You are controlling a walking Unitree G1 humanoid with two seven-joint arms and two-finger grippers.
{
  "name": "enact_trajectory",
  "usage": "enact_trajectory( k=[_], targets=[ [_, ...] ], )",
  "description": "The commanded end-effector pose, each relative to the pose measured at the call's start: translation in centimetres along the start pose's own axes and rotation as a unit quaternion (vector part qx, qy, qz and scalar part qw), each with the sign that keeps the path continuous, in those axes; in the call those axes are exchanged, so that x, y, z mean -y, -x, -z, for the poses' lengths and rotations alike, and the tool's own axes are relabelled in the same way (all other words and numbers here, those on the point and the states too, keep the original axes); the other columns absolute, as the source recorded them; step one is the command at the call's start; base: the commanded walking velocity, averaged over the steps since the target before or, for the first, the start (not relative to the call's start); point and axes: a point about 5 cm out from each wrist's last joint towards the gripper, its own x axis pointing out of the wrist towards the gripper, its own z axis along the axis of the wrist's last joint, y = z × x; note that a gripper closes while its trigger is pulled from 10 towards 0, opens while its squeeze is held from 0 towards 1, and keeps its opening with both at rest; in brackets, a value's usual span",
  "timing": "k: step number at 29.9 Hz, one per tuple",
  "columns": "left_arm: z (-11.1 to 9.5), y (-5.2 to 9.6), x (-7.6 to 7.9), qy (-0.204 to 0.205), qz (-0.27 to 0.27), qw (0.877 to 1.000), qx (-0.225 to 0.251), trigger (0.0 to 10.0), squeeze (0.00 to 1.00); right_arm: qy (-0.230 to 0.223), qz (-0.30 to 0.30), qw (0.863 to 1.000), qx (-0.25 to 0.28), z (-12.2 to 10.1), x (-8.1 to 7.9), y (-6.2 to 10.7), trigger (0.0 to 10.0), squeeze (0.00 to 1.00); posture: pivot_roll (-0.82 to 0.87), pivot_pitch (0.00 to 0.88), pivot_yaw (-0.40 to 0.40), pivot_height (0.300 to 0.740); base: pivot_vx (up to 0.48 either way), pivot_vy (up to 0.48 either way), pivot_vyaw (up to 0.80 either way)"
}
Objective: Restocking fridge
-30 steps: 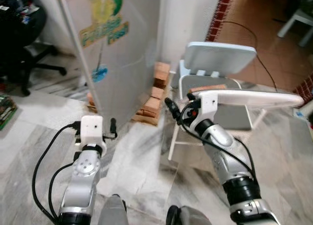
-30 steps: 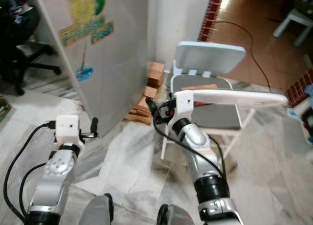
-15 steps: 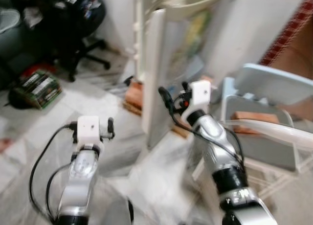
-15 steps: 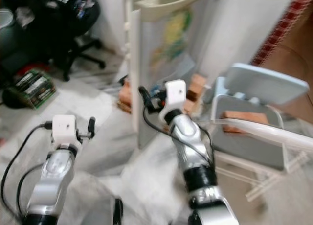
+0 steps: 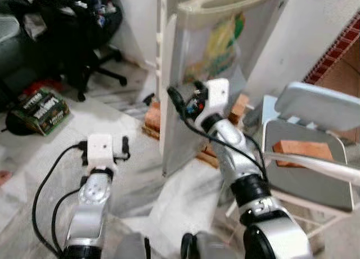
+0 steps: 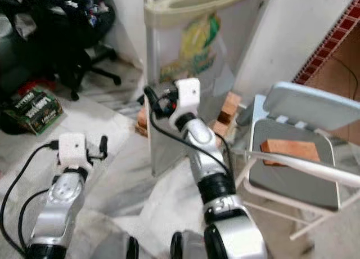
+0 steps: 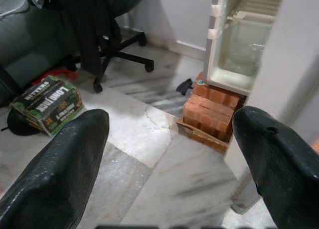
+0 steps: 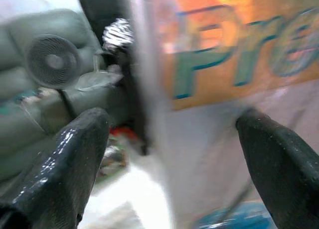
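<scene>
The fridge door [image 5: 225,62] stands ajar, pale grey with a yellow and green sticker on its front. My right gripper [image 5: 177,98] is raised at the door's free edge. In the right wrist view the gripper [image 8: 169,139] is open, with the door's edge [image 8: 149,89] between its two spread fingers. My left gripper [image 5: 125,146] is held low over the marble floor, left of the door. It is open and empty [image 7: 169,154]. Past it I see the white fridge interior [image 7: 249,35], which rests on stacked bricks [image 7: 209,107].
A folding chair [image 5: 315,107] with a brick [image 5: 304,150] on its seat stands close on the right. A black office chair [image 5: 84,39] and a green box [image 5: 42,104] are on the left. More bricks [image 5: 153,115] lie at the fridge's foot.
The view has swung left, so the door now shows edge-on and ajar. My right gripper has risen from near the chair to the door's edge. The left arm has moved a little, staying low.
</scene>
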Motion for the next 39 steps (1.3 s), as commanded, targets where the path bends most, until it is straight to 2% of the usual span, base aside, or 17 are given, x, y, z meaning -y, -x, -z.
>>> enact_trajectory(
  k=[1,3,6,7,8,15,16,17,20,24,25,27,29,32,33,36,39],
  targets=[
    [0.0,0.0,0.5,0.0,0.008,1.0,0.0,10.0,0.0,-0.017,-0.025,1.0,-0.002,-0.1,-1.3,-0.7,10.0,0.0,0.16,0.092,-0.032,0.74,0.0,0.0,0.0],
    [-0.1,-0.1,0.6,-0.002,0.011,1.0,0.0,10.0,0.0,-0.05,-0.1,0.994,-0.002,0.3,-6.0,-2.2,10.0,0.0,0.17,0.088,-0.035,0.74,0.0,0.0,0.0],
    [-0.2,-0.1,0.7,-0.005,0.011,1.0,0.002,10.0,0.0,-0.075,-0.155,0.985,-0.004,0.3,-9.9,-3.3,10.0,0.0,0.19,0.088,-0.042,0.74,0.0,0.0,0.0],
    [-0.2,-0.1,0.7,-0.005,0.011,1.0,0.002,10.0,0.0,-0.075,-0.155,0.985,-0.004,0.3,-9.9,-3.3,10.0,0.0,0.19,0.088,-0.042,0.74,0.0,0.0,0.0],
    [-0.2,0.0,0.5,-0.006,0.008,1.0,0.003,10.0,0.0,-0.106,-0.186,0.977,-0.007,0.2,-12.2,-3.7,10.0,0.0,0.2,0.086,-0.051,0.74,0.0,0.0,0.0],
    [0.0,0.5,-0.2,-0.008,-0.009,1.0,0.001,10.0,0.0,-0.089,-0.229,0.969,-0.005,0.3,-14.1,-3.5,10.0,0.0,0.24,0.088,-0.078,0.74,0.0,0.0,0.0],
    [0.1,0.6,-0.4,-0.008,-0.015,1.0,0.0,10.0,0.0,-0.076,-0.222,0.972,-0.008,0.7,-13.4,-3.2,10.0,0.0,0.24,0.09,-0.079,0.74,0.0,0.0,0.0],
    [0.3,0.7,-0.8,-0.007,-0.022,1.0,-0.003,10.0,0.0,-0.057,-0.19,0.98,-0.019,1.7,-10.6,-2.4,10.0,0.0,0.23,0.092,-0.08,0.74,0.0,0.0,0.0],
    [0.4,0.7,-0.8,-0.007,-0.022,1.0,-0.005,10.0,0.0,-0.044,-0.175,0.983,-0.025,2.1,-9.1,-1.9,10.0,0.0,0.23,0.095,-0.078,0.74,0.0,0.0,0.0],
    [0.5,0.7,-0.4,-0.006,-0.016,1.0,-0.007,10.0,0.0,0.033,-0.118,0.99,-0.076,3.7,-1.4,1.4,10.0,0.0,0.21,0.096,-0.071,0.74,0.0,0.0,0.0],
    [0.5,0.7,-0.4,-0.006,-0.016,1.0,-0.007,10.0,0.0,0.033,-0.118,0.99,-0.076,3.7,-1.4,1.4,10.0,0.0,0.21,0.096,-0.071,0.74,0.0,0.0,0.0],
    [0.4,0.6,-0.3,-0.007,-0.013,1.0,-0.006,10.0,0.0,0.057,-0.094,0.988,-0.112,3.8,2.1,3.2,10.0,0.0,0.2,0.095,-0.064,0.74,0.0,0.0,0.0],
    [0.4,0.6,-0.3,-0.007,-0.013,1.0,-0.006,10.0,0.0,0.057,-0.094,0.988,-0.112,3.8,2.1,3.2,10.0,0.0,0.2,0.095,-0.064,0.74,0.0,0.0,0.0],
    [0.5,0.5,-0.5,-0.01,-0.009,1.0,-0.009,10.0,0.0,0.076,-0.084,0.971,-0.209,3.9,7.7,8.3,10.0,0.0,0.17,0.096,-0.05,0.74,0.0,0.0,0.0],
    [0.5,0.5,-0.5,-0.01,-0.009,1.0,-0.009,10.0,0.0,0.076,-0.084,0.971,-0.209,3.9,7.7,8.3,10.0,0.0,0.17,0.096,-0.05,0.74,0.0,0.0,0.0],
    [0.5,0.3,-0.3,-0.012,-0.002,1.0,-0.01,10.0,0.0,0.109,-0.097,0.945,-0.292,4.9,10.1,12.2,10.0,0.0,0.16,0.095,-0.041,0.74,0.0,0.0,0.0],
    [0.3,0.1,0.0,-0.012,0.003,1.0,-0.008,10.0,0.0,0.181,-0.067,0.925,-0.327,4.9,11.8,13.0,10.0,0.0,0.16,0.091,-0.035,0.74,0.0,0.0,0.0]
  ],
)
